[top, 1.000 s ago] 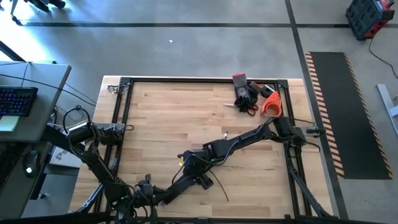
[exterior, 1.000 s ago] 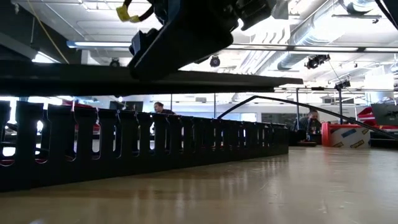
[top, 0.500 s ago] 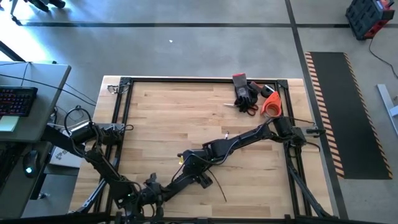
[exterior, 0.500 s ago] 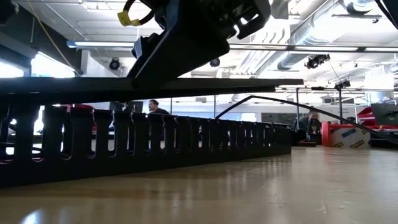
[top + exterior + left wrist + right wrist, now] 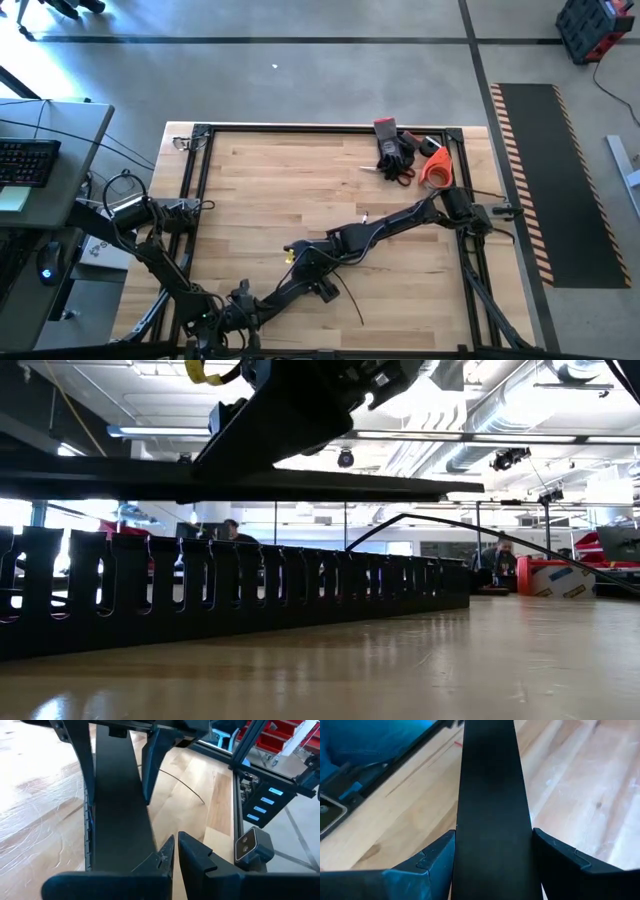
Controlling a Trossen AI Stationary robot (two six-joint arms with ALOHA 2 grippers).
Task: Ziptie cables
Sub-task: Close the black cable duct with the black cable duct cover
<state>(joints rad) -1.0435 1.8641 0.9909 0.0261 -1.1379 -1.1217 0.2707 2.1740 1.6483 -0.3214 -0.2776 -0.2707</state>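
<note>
Gripping black bar (image 5: 490, 810) with right fingers (image 5: 437, 855), near table's front edge (image 5: 400, 345)

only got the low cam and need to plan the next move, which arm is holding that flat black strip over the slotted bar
Observer: The right gripper. Its wrist camera shows one finger on each long edge of the black strip.
Operator: where's the left one
Observer: The left gripper sits close to one end of the strip, facing along it.
Operator: and where does the thin wire lie
Observer: From above, the thin dark wire arches above the table beside the right gripper.
</note>
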